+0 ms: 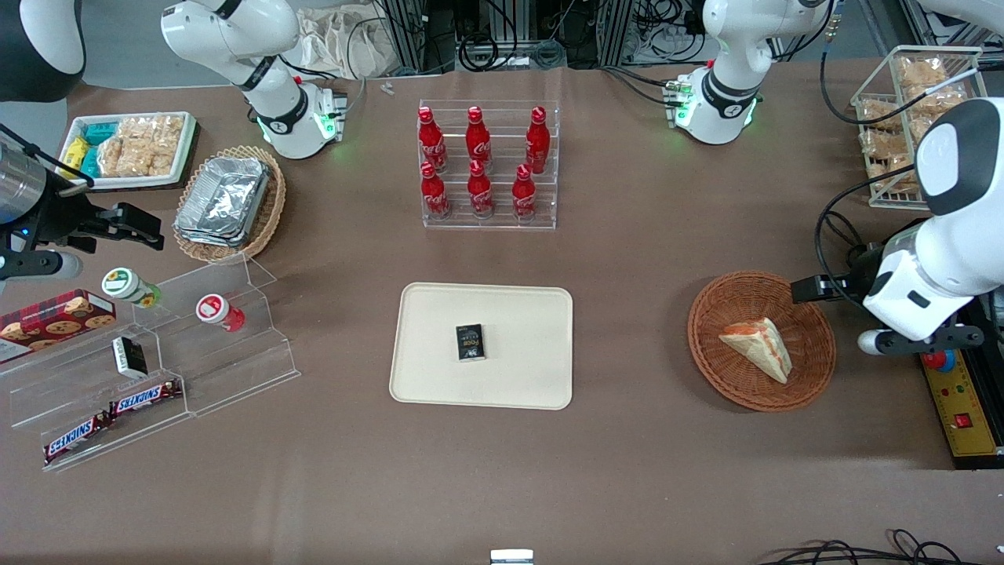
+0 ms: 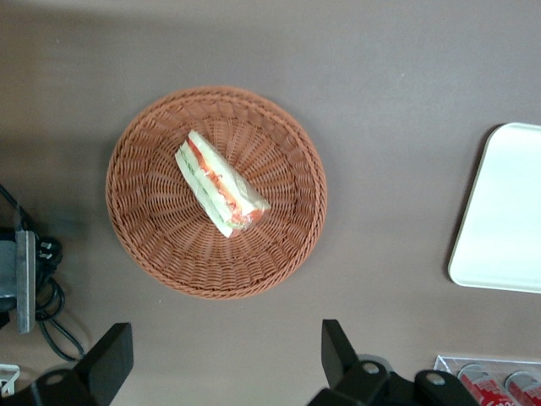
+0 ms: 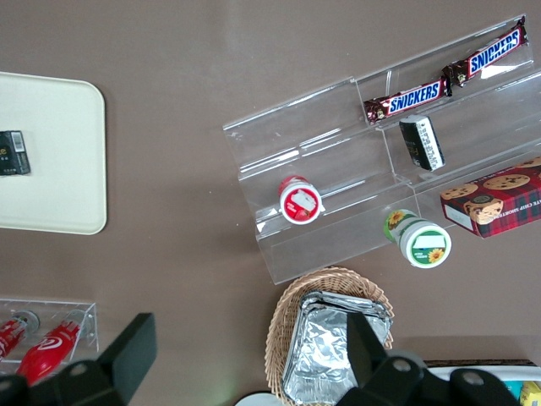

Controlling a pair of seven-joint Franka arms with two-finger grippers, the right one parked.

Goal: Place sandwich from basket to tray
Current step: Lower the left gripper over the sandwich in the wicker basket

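Note:
The sandwich (image 1: 757,345) is a white-bread wedge with orange-red and green filling. It lies in the round reddish-brown wicker basket (image 1: 710,365) toward the working arm's end of the table. Both show in the left wrist view: the sandwich (image 2: 221,184) in the middle of the basket (image 2: 144,228). My left gripper (image 1: 808,289) hangs high above the table, a little farther from the front camera than the basket's rim. It is open and empty (image 2: 221,359). The cream-beige tray (image 1: 510,377) lies mid-table, its edge also visible from the wrist (image 2: 507,220).
A small black box (image 1: 471,342) lies on the tray. A clear rack of red bottles (image 1: 486,165) stands farther back. A wire rack of snacks (image 1: 910,118) and a yellow control box (image 1: 961,408) flank the working arm. Acrylic shelves (image 1: 157,369) stand toward the parked arm's end.

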